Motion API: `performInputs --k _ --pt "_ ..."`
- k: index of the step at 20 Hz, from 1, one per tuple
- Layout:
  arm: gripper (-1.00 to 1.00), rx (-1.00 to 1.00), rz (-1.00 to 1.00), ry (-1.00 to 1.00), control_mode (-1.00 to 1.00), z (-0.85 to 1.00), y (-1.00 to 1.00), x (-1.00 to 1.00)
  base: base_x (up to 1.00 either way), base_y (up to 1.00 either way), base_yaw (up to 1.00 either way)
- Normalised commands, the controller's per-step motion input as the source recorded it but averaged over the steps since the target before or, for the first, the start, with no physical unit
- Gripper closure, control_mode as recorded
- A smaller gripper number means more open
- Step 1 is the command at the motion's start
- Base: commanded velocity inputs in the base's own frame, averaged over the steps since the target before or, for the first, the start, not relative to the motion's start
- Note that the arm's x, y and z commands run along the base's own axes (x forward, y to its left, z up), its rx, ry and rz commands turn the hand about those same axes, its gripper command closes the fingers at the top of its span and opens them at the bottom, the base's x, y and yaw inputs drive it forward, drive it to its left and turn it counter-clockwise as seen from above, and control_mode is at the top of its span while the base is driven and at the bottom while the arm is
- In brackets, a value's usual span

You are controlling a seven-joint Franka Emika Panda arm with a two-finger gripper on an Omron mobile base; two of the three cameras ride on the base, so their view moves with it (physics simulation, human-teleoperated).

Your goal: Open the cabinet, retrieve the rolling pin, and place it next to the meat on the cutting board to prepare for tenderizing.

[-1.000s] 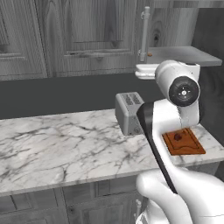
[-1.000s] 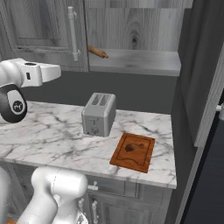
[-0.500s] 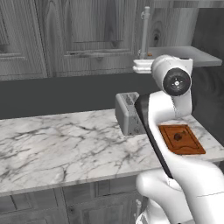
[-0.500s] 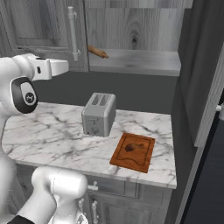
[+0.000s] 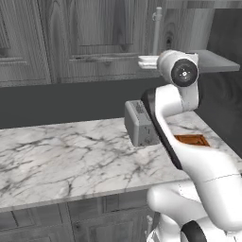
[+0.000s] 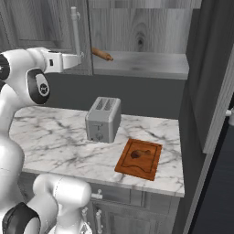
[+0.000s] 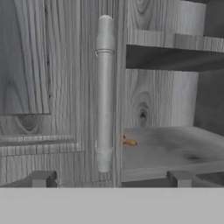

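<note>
Two base cameras and one hand camera show the same moment. In the left base view, the white arm rises from the lower right of the frame and bends up to the upper right, where the hand reaches toward the cabinet (image 5: 94, 38). The gripper (image 5: 142, 61) is near the pale bar handle (image 5: 157, 33), a little right of the upper centre; I cannot tell from this side how the jaws stand. The grey toaster (image 5: 138, 124) stands on the marble counter (image 5: 61, 160) in the middle of the frame. Behind the arm, at the right, a part of the cutting board (image 5: 191, 140) shows.

In the right base view, the arm comes from the lower left and the gripper (image 6: 78, 58) is at the upper left, just beside the lower part of the bar handle (image 6: 75, 29). The right side of the cabinet (image 6: 137, 36) is open, and the rolling pin (image 6: 102, 54) lies on the grey shelf (image 6: 146, 64) at the top centre, to the right of the handle. Below, the toaster (image 6: 103, 119) stands in the middle, and the cutting board (image 6: 139, 158) lies to its lower right, with the meat (image 6: 138, 154) on it.

In the hand view, the two finger tips (image 7: 43, 179) stand wide apart at the bottom of the frame and hold nothing. The bar handle (image 7: 104, 92) is upright in the centre, between them and farther ahead. A small end of the rolling pin (image 7: 129, 141) shows just right of the handle, on the shelf (image 7: 170, 148).
</note>
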Motion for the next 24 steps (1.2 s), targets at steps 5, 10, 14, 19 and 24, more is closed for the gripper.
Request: performInputs --k 5,10,14,19,24 --pt "-1.0 0.17 0.13 0.09 -1.0 0.42 -0.22 0.55 0.0 0.0 0.0" --pt "-1.0 0.09 0.08 0.05 -1.0 0.17 -0.07 0.58 0.0 0.0 0.0" --pt "-1.0 0.0 0.01 0.0 -1.0 0.0 0.0 0.45 0.0 0.0 0.0" --pt "-1.0 0.0 0.0 0.0 -1.0 0.0 0.01 0.29 0.0 0.0 0.0" --pt "-1.0 0.0 0.0 0.0 -1.0 0.0 0.1 0.27 0.0 0.0 0.0"
